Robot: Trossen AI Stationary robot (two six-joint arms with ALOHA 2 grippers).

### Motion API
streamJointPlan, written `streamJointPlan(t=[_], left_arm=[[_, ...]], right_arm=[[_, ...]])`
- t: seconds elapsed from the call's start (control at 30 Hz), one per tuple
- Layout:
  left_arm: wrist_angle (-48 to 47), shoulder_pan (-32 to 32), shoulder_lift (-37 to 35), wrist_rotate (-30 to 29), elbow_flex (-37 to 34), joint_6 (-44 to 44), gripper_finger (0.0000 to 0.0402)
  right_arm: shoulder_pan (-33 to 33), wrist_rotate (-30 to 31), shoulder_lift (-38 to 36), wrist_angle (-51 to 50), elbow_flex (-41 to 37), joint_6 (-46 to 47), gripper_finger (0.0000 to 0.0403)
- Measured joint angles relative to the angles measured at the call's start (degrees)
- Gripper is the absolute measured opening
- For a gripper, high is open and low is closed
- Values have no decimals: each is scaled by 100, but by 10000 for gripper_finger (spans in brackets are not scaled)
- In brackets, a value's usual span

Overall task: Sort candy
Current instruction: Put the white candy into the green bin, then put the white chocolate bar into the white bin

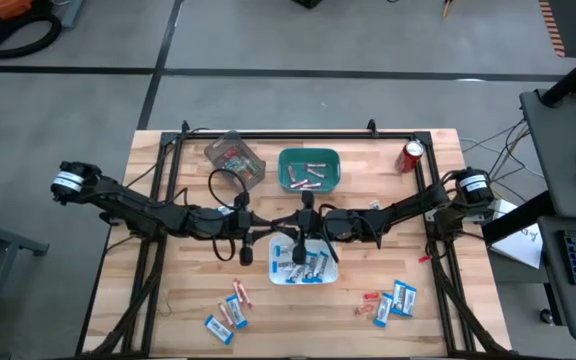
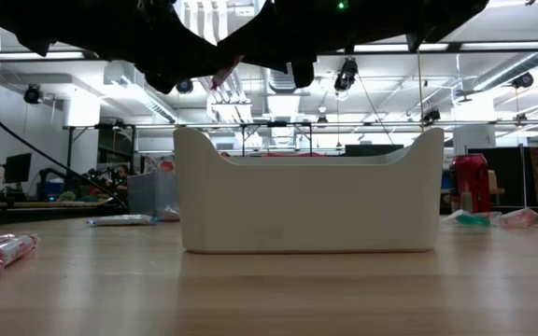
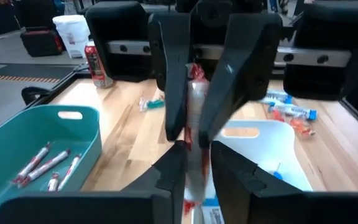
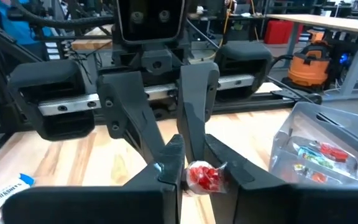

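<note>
the two grippers meet tip to tip over the middle of the table (image 1: pixel 168 290), and their dark bodies cover much of what lies under them. between them hangs one slim pinkish-white stick (image 3: pixel 196 93) with red ends. the right gripper (image 4: pixel 197 163) is pinched narrow on it, one red twisted end showing at its fingertips. the left gripper (image 3: pixel 195 163) sits around the stick's other end, but whether it grips or only stands beside it i cannot tell. directly under both grippers is one white tray (image 1: pixel 330 274) holding blue-and-white packets (image 1: pixel 317 266); about five show, and any others are hidden by the arms. in the low view the tray's wall blocks its contents, and the arms are only dark shapes along the upper edge. just beyond the grippers, toward the table's far edge, is one green tray (image 1: pixel 286 158) with about four sticks in it; the left wrist view cuts the tray off. beside that tray, on the left arm's side, is one clear box (image 1: pixel 234 156) of red-orange pieces, too small and jumbled to count. near the table's front edge lie two loose heaps, one to each side of the grippers (image 1: pixel 228 316) (image 1: pixel 390 302), each with about two blue packets plus a few pinkish or red bits that are hard to separate. one red can (image 1: pixel 412 155) stands well off at the far corner on the right arm's side.
</note>
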Motion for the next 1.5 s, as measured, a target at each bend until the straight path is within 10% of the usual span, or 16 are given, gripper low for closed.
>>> streamJointPlan(t=[0.87, 1.5], left_arm=[[-4907, 9, -1082, -748, 0, -2374, 127], [-5742, 22, -529, -1184, 0, -2845, 182]], right_arm=[[-2218, 839, -276, -3450, -7, 1017, 44], [-2281, 493, -278, -3421, 6, 994, 186]])
